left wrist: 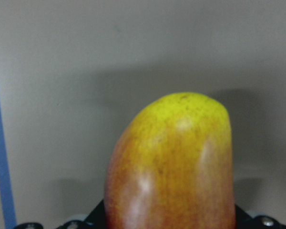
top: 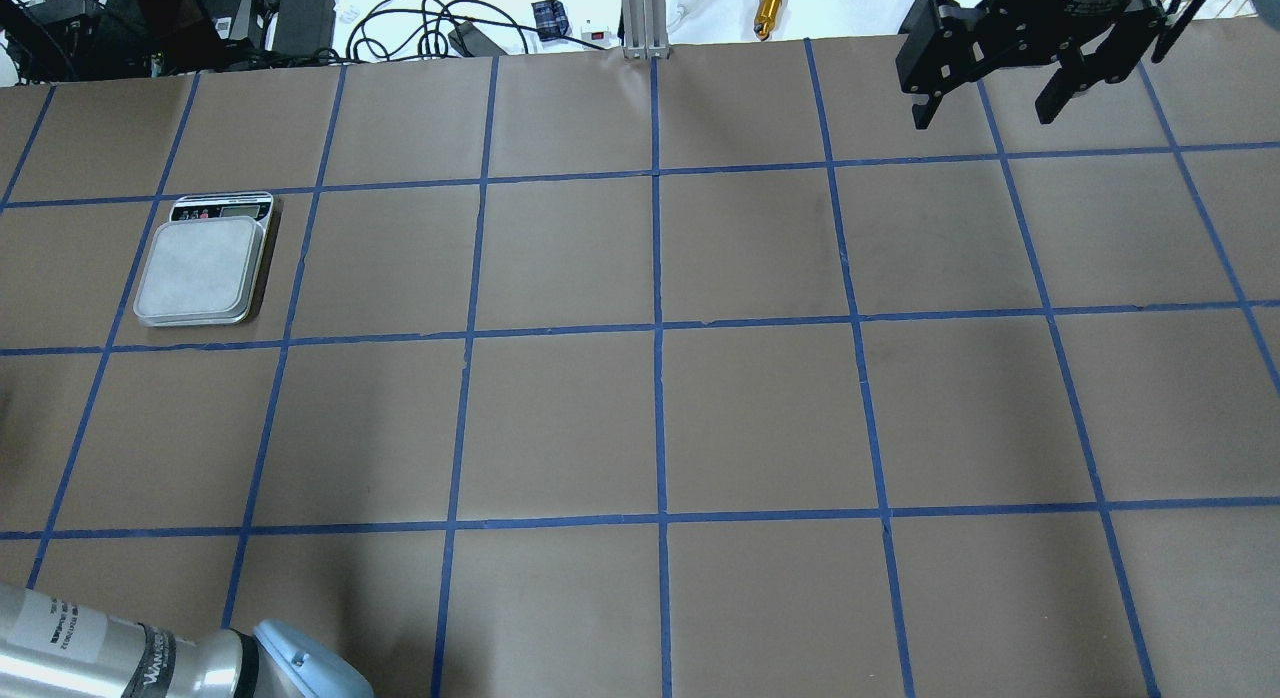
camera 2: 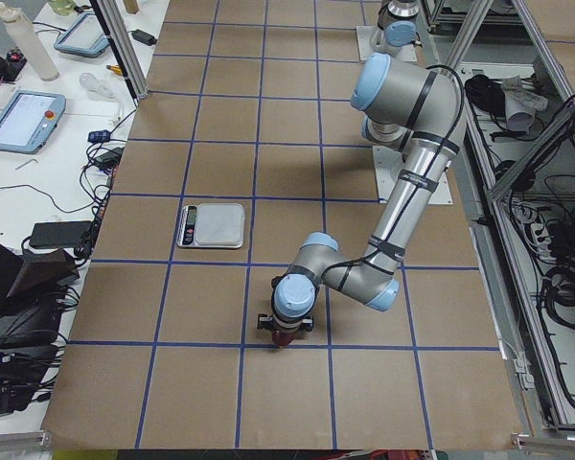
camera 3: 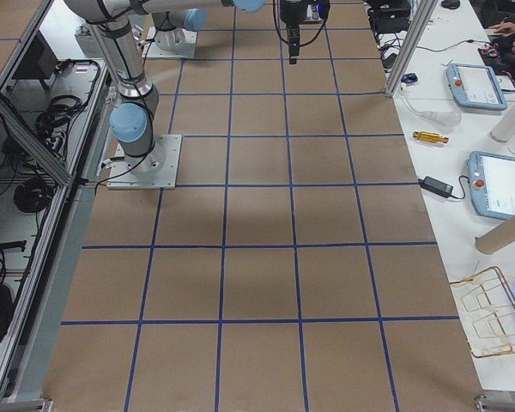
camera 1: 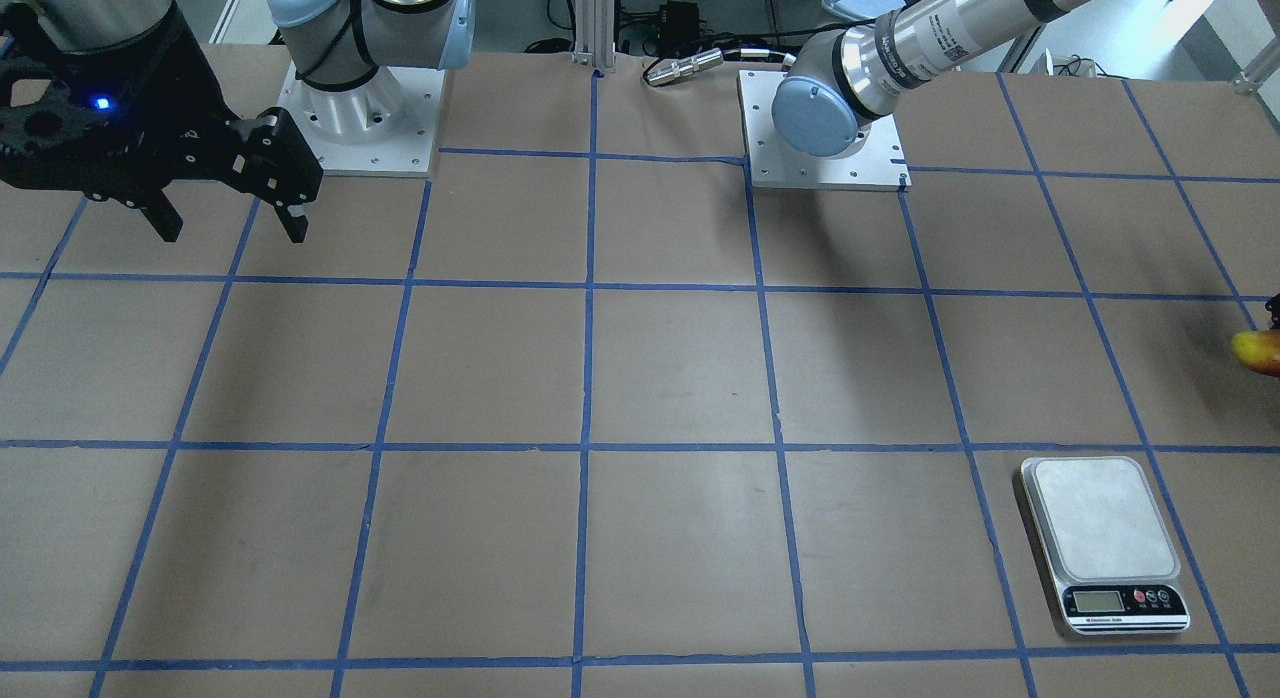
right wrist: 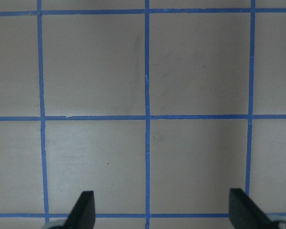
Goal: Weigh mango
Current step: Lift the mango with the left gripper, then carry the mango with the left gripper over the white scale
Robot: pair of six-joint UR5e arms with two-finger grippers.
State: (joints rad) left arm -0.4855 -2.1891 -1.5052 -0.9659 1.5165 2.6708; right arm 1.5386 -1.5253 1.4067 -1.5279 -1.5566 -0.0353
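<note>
Exterior front-facing view: the mango [camera 1: 1262,352] shows at the right edge, yellow end toward the table's middle, well apart from the scale [camera 1: 1100,523], which sits one grid row nearer the operators' side. The scale has a bare silver platform, a grey display and small red buttons. A line of print under the display is too small to read.

In the left wrist view the mango [left wrist: 171,167] fills the lower centre, yellow tip up, reddening below, with black gripper parts at both flanks. From the table's left end, the left gripper [camera 2: 283,329] points down at the mango, close to the surface. Its fingers are pressing on the fruit.

The right gripper [camera 1: 233,234] hangs above the far corner with its fingers spread wide and nothing between them. White lettering on its body and the labels on the arm sleeves are not legible.

The table [camera 1: 680,378] is covered in brown paper marked into squares by blue tape [top: 655,378]. Alongside it are white benches with teach pendants [camera 3: 476,86], cables and aluminium framing.
</note>
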